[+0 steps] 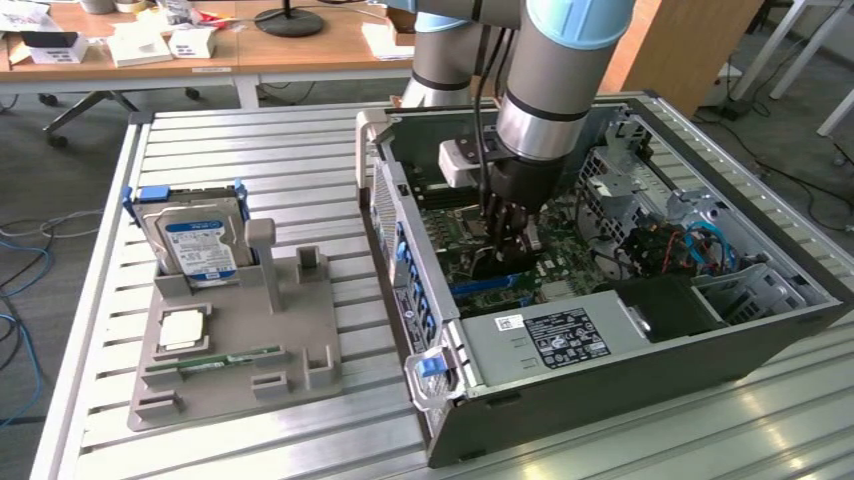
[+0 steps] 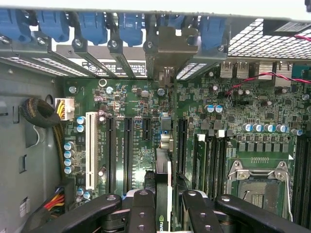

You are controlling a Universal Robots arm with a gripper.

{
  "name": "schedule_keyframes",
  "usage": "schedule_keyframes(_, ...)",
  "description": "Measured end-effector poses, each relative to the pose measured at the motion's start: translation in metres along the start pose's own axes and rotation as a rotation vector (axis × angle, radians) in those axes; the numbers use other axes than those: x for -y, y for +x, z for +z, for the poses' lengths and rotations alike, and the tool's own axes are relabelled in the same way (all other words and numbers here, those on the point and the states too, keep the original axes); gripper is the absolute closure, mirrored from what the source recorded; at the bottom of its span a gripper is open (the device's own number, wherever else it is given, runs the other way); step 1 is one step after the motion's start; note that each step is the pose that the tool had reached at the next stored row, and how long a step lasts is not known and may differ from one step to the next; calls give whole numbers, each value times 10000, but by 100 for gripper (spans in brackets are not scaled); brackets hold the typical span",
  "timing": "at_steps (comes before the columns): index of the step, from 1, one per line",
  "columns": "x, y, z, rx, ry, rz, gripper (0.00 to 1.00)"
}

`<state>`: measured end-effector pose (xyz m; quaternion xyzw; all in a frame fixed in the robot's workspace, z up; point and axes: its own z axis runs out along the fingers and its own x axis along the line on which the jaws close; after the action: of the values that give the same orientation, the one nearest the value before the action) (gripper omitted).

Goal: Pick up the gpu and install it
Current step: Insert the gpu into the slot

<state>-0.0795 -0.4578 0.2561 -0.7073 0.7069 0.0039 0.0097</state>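
Observation:
The gpu stands on edge over the green motherboard inside the open computer case. In the wrist view I see it as a thin dark strip. Its silvery end bracket lies against the case's rear slot openings, among the blue clips. My gripper is shut on the card's upper edge, with a black finger on each side. In the exterior view the gripper reaches straight down into the case, and the dark card shows just below the fingers. Whether the card sits fully in its slot I cannot tell.
A grey fixture at the exterior view's left holds the silver hard drive, a CPU and a green RAM stick. The power supply, drive cages and cables crowd the case. A white slot and the CPU socket flank the card.

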Motion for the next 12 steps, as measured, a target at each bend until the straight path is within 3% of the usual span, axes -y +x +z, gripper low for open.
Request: schedule_keyframes(12, -1, 1, 22, -1, -1, 0, 74)
